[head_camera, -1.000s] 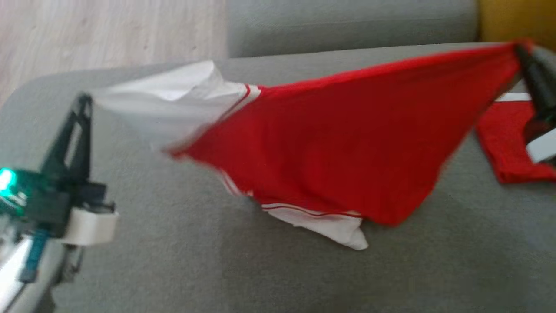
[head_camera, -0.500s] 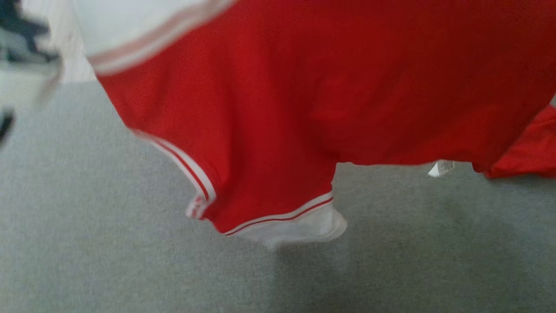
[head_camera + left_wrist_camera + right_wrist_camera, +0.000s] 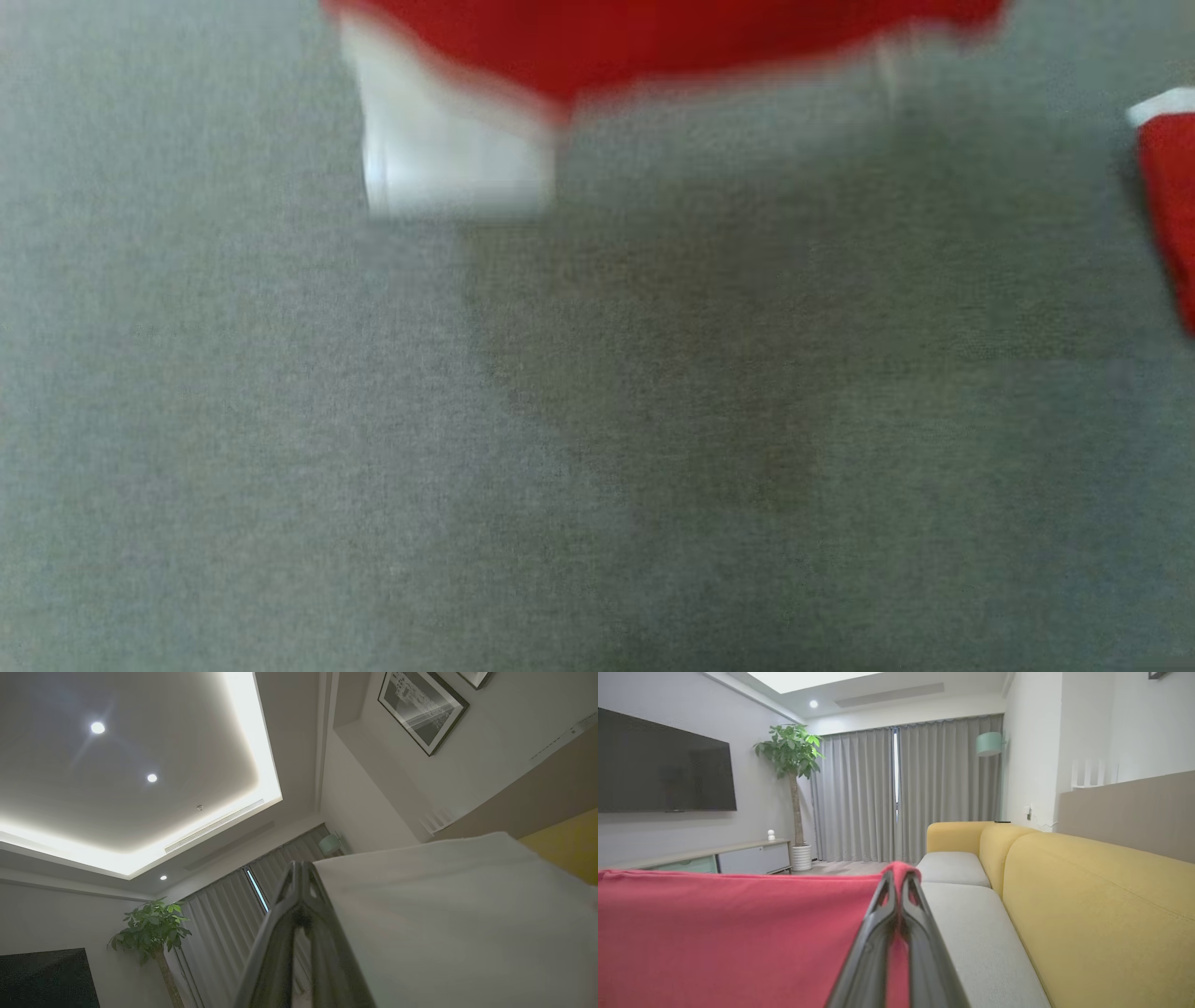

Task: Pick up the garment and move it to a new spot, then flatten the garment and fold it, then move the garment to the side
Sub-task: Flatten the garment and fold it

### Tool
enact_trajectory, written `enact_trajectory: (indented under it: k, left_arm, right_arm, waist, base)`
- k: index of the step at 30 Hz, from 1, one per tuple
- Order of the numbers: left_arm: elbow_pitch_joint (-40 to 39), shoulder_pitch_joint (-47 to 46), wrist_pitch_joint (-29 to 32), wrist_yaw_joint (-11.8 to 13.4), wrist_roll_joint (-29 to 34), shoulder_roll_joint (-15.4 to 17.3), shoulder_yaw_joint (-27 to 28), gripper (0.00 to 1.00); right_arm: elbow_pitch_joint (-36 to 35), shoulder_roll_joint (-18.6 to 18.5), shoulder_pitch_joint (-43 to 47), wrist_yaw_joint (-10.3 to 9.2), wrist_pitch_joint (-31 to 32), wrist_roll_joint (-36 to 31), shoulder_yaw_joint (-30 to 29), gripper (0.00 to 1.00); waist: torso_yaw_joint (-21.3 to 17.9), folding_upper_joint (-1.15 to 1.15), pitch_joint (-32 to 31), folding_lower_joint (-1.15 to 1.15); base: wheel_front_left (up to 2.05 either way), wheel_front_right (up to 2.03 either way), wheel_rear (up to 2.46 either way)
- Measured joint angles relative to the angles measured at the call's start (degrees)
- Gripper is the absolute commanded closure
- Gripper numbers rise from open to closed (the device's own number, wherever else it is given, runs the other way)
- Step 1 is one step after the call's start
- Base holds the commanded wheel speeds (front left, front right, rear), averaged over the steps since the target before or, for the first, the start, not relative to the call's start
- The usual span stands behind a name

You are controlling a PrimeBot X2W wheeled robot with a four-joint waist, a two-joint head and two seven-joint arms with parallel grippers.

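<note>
Red-and-white cloth garment (image 3: 653,42) hanging blurred above grey fabric sofa seat (image 3: 597,448); left gripper (image 3: 300,865) pinched closed on its white edge; right gripper (image 3: 899,873) pinched closed on its red edge, yellow sofa back (image 3: 1101,896) beside

Red garment (image 3: 653,37), white-sleeved, hanging aloft, stretched wide, lower edge blurred.

The garment (image 3: 653,42) was red with white parts; the sofa seat (image 3: 373,448) was grey, its backrest (image 3: 1101,905) yellow, the curtains (image 3: 859,793) grey
</note>
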Motion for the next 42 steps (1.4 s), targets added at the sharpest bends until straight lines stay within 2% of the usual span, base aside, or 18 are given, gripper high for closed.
enact_trajectory:
  k: [2, 4, 9, 14, 22, 25, 31, 37, 38, 42]
  left_arm:
    - [0.63, -1.08, -0.45, -0.31, 0.48, -0.88, -0.16, 1.00]
    - [0.92, -0.76, -0.45, -1.74, 0.51, -1.46, -0.52, 1.00]
    - [-3.22, 2.20, -0.63, -4.64, -0.27, -1.37, -0.27, 1.00]
    - [-7.56, 17.61, -0.60, -5.86, -2.54, -1.03, -0.87, 1.00]
    - [-14.02, 45.19, -0.58, -6.54, -8.73, 0.69, -1.19, 1.00]
    - [-16.60, 55.22, -0.57, -5.93, -10.81, 1.03, -1.82, 1.00]
    - [-21.17, 74.32, 0.20, -2.64, -12.28, 1.70, -6.15, 1.00]
    - [-24.37, 85.63, 1.24, 0.56, -13.78, 2.43, -7.91, 1.00]
    - [-25.90, 88.51, 1.85, 1.71, -14.66, 2.77, -8.29, 1.00]
    - [-29.14, 94.43, 3.74, 2.87, -16.39, 3.69, -9.04, 1.00]
  right_arm:
    - [2.04, -0.02, -1.48, 0.00, -2.38, -0.34, 0.94, 1.00]
    - [3.71, -0.13, -1.59, 0.00, -3.64, -0.15, 1.77, 1.00]
    - [5.61, -1.47, -1.02, 0.00, -5.52, 1.57, 3.53, 1.00]
    - [7.79, -3.00, 5.27, 0.00, -7.01, 4.27, 5.91, 1.00]
    - [7.54, -4.44, 22.31, 0.00, -8.29, 10.13, 10.26, 1.00]
    - [6.33, -5.42, 30.11, 0.00, -8.79, 12.13, 10.61, 1.00]
    - [3.54, -5.46, 45.52, 0.00, -10.74, 13.38, 10.57, 1.00]
    - [-0.01, -5.24, 59.57, 0.00, -12.23, 15.03, 6.70, 1.00]
    - [-1.43, -5.24, 63.51, 0.00, -12.25, 15.00, 5.09, 1.00]
    - [-4.78, -5.14, 70.92, 0.00, -11.76, 14.13, 1.63, 1.00]
  waist:
    - [0.51, 0.00, 1.24, 0.00]
    - [1.16, 0.00, 1.83, -0.01]
    - [1.69, 0.00, 3.03, -0.03]
    - [1.39, 0.00, 2.67, -0.03]
    - [0.51, 0.00, -1.96, -0.04]
    - [0.23, 0.00, -4.52, -0.05]
    - [-0.41, 0.00, -9.77, -0.05]
    - [-0.54, 0.01, -14.44, -0.05]
    - [-0.52, 0.01, -15.72, -0.05]
    - [-0.35, 0.01, -17.26, -0.05]
  base:
    - [0.00, 0.00, 0.00]
    - [0.00, 0.00, 0.00]
    - [0.00, 0.00, 0.00]
    - [0.00, 0.00, 0.00]
    - [0.00, 0.00, 0.00]
    - [0.00, 0.00, 0.00]
    - [0.00, 0.00, 0.00]
    - [0.00, 0.00, 0.00]
    - [0.00, 0.00, 0.00]
    - [0.00, 0.00, 0.00]
